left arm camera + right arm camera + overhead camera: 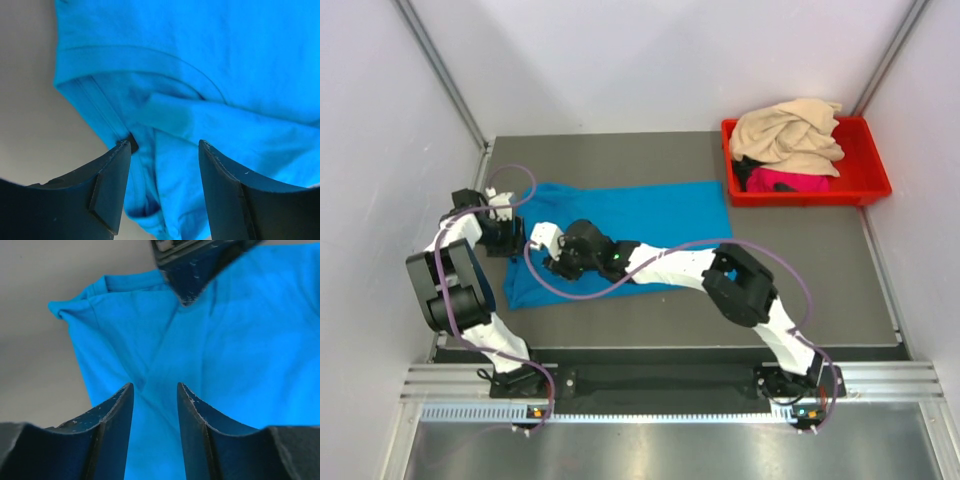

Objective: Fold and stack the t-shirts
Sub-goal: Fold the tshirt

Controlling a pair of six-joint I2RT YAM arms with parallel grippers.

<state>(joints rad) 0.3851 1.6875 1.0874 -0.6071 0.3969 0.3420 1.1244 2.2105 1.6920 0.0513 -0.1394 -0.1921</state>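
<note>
Left of the bin point(876, 176), on the table point(820, 270): blue shirt point(640, 215), spread in a long flat band, its near end just beside the bin's left wall, its far end well away from the bin. Some folds and a doubled hem at that far end, plain in the left wrist view.

Inside the bin: beige shirt point(788, 130), crumpled and heaped above the rim, lying on pink shirt point(790, 181), of which only a patch is visible at the front of the bin.

At the shirt end farthest from the bin: left gripper point(165, 150), low over the cloth, jaws apart, a bunched fold showing between them, one fingertip touching the hem seam. Nothing clamped.

Just on the bin side of it: right gripper point(155, 390), also low over the blue cloth, jaws apart with a narrower gap, flat cloth visible through it. No grip on anything. Pointing away from the bin, toward the left gripper, whose fingertip shows at the top of the right wrist view. Both grippers close together, tips facing.
</note>
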